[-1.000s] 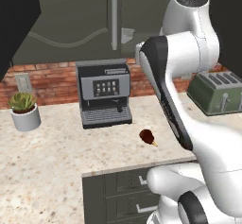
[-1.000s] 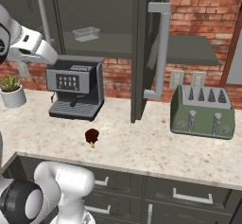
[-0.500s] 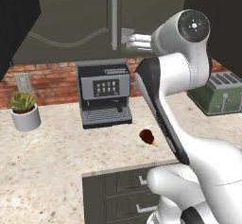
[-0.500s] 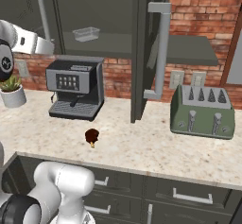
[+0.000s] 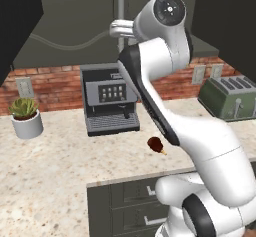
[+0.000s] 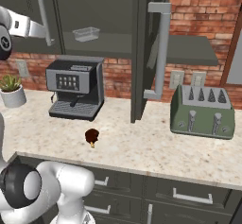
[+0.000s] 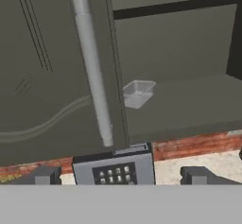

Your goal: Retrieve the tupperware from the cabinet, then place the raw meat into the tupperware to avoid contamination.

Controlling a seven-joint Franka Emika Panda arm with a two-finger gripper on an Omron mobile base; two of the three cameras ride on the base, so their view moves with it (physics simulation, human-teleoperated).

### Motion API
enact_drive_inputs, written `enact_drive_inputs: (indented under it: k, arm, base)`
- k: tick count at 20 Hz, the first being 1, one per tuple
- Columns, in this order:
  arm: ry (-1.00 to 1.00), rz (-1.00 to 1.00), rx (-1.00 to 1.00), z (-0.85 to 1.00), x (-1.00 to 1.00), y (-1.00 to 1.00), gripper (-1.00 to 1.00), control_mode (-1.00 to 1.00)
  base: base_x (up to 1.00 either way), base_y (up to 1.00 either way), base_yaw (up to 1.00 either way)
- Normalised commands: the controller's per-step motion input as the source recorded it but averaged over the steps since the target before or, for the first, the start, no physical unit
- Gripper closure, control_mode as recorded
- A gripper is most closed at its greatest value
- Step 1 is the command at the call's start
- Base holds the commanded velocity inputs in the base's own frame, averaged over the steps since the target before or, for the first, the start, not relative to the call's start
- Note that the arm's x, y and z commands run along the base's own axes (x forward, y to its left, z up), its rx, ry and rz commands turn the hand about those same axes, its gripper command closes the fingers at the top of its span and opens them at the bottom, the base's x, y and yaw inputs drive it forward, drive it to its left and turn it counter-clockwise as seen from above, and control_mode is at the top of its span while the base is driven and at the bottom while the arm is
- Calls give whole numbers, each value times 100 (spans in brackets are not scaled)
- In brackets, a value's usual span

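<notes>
gripper [image 7: 118, 176] wide open, clear rectangular tupperware [image 7: 138, 93] on shelf

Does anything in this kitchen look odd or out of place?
Yes: a piece of raw meat lies bare on the counter, in front of the coffee machine, with no plate under it. The tupperware sits on the shelf of the cabinet, whose right door stands open.

There was one tupperware [image 6: 86, 33], one piece of raw meat [image 6: 91, 136], one coffee machine [image 6: 74, 93], one toaster [image 6: 203, 113] and one potted plant [image 6: 11, 90]. The cabinet [image 6: 94, 10] had two doors, with two bar handles [image 6: 159, 48].
</notes>
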Motion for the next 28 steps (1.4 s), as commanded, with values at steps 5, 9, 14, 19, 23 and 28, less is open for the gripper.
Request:
enact_drive_inputs:
  k: [5,9,14,19,23,28]
  arm:
    - [4,15,0,0,82,11,-100,-100]
    - [1,5,-1,0,75,5,-100,-100]
    - [1,0,-7,-2,57,26,-100,-100]
    - [0,0,-5,0,45,25,-100,-100]
    - [0,0,0,0,58,2,-100,-100]
    - [0,0,0,-10,64,0,-100,-100]
  base:
    - [0,0,0]
    - [0,0,0]
    - [0,0,0]
    - [0,0,0]
    - [0,0,0]
    - [0,0,0]
